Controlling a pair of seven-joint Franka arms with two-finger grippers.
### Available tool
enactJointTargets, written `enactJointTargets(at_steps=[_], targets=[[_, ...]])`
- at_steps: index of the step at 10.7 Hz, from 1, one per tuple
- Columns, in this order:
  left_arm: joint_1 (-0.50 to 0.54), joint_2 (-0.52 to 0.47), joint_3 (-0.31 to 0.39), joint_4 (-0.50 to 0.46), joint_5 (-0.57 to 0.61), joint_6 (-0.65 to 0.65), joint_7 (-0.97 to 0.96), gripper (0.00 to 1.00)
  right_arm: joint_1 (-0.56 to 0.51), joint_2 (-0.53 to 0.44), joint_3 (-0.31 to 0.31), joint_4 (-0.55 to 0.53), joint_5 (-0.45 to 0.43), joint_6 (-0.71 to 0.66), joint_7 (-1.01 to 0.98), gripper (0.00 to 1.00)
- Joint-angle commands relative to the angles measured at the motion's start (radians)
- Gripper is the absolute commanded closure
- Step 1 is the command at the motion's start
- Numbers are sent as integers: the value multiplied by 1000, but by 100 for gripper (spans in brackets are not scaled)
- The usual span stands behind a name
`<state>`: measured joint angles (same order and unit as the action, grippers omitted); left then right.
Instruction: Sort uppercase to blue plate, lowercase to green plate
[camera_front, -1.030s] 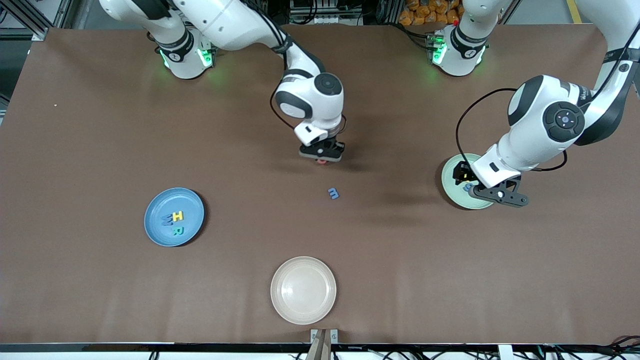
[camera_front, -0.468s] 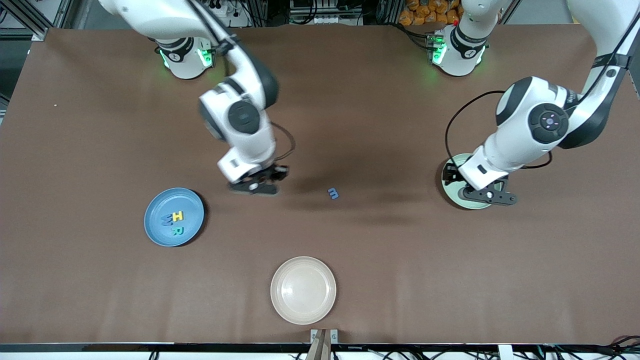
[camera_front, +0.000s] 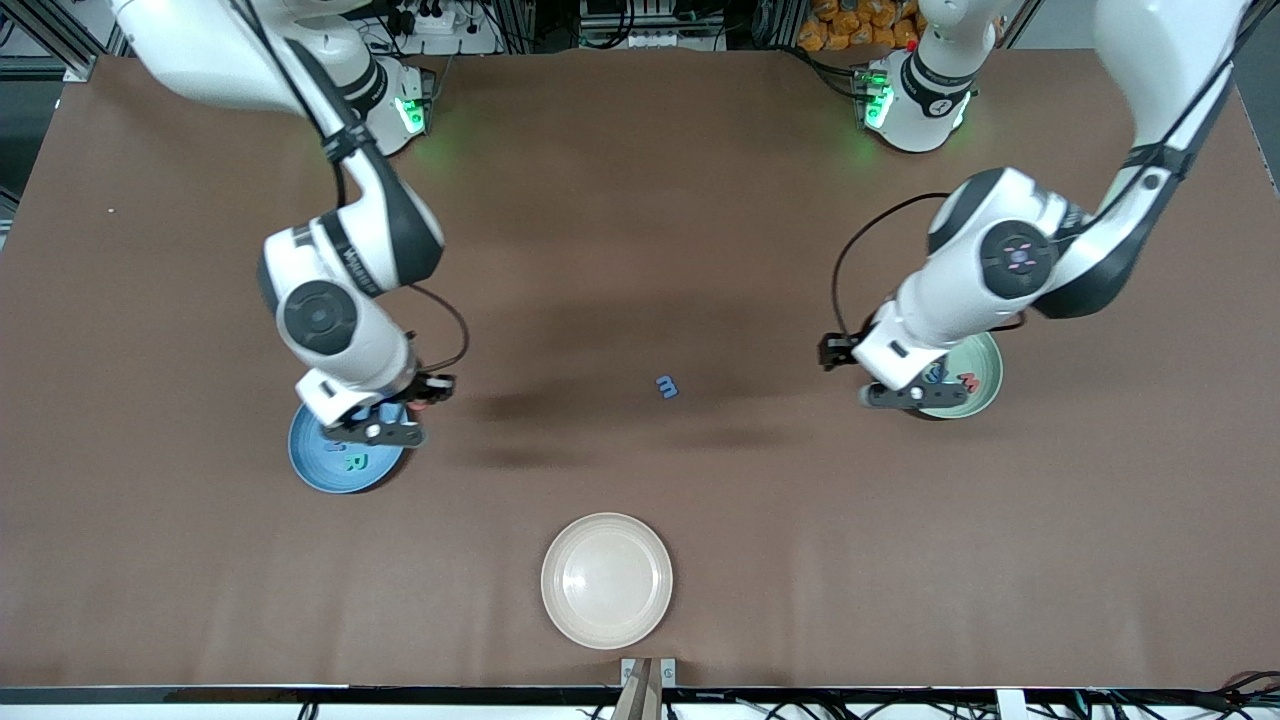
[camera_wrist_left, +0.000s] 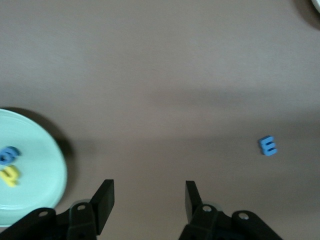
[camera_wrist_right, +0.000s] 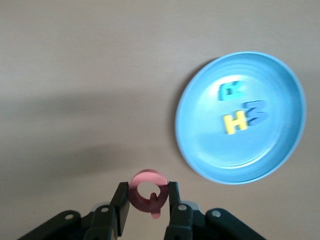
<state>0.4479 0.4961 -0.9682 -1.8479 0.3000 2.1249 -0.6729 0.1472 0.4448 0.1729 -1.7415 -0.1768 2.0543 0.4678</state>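
Uppercase letters mostly on blue plate (camera_front: 318, 470), red Q (camera_wrist_right: 148, 193) clamped in right gripper (camera_front: 388, 428) over that plate's edge.
Blue plate sits toward right arm's end of table w/ yellow H (camera_wrist_right: 235, 121), teal R (camera_front: 355, 462) & blue M (camera_wrist_right: 256, 111) on it; green plate (camera_front: 985, 385) toward left arm's end holds blue g (camera_wrist_left: 8, 154), yellow h (camera_wrist_left: 10, 175), red w (camera_front: 966, 381). Cream plate (camera_front: 606, 580) nearest front cam. Left gripper (camera_wrist_left: 148, 200) fingers apart, nothing between, over bare table just beside green plate. Blue m (camera_front: 667, 386) lies loose on table between the two plates.
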Motion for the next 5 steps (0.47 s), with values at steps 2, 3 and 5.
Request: enactJointTargets(at_steps=[2,3,5], targets=[[-321,59,233,91,-5,65,-173,34,-122,20,-15,-71,20,68,-124,100],[-398,82,285,96,-5,107,-228,34,-127,38,-45,-99,20,125,-129,100],[-506,114,368,122,-7,139,-284,34,-126,67,-79,-157,19,268,-133,100]])
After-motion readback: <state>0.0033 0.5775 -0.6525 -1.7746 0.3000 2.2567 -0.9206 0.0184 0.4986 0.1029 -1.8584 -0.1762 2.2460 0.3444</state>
